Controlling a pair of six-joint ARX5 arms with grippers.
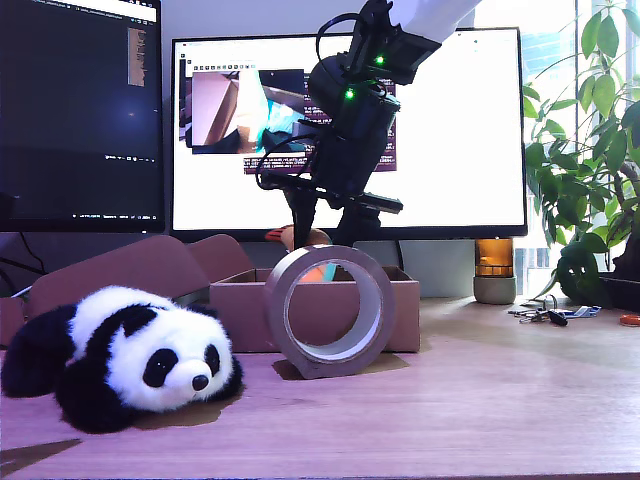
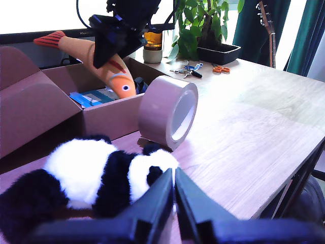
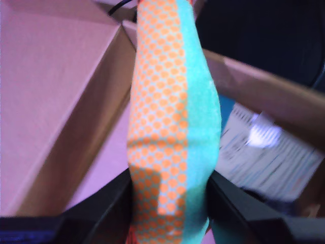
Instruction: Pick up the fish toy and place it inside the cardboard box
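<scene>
The fish toy, orange with a red tail and a teal side, hangs head-down over the open cardboard box. My second gripper is shut on its body, its black fingers pressing both sides. In the exterior view this gripper hovers above the cardboard box, and the fish toy is mostly hidden behind it and the tape roll. My first gripper is shut and empty, low over the table just in front of the panda.
A black-and-white panda plush lies at the exterior view's left. A big tape roll stands on edge before the box. A blue booklet lies inside the box. Keys, a potted plant and monitors stand behind.
</scene>
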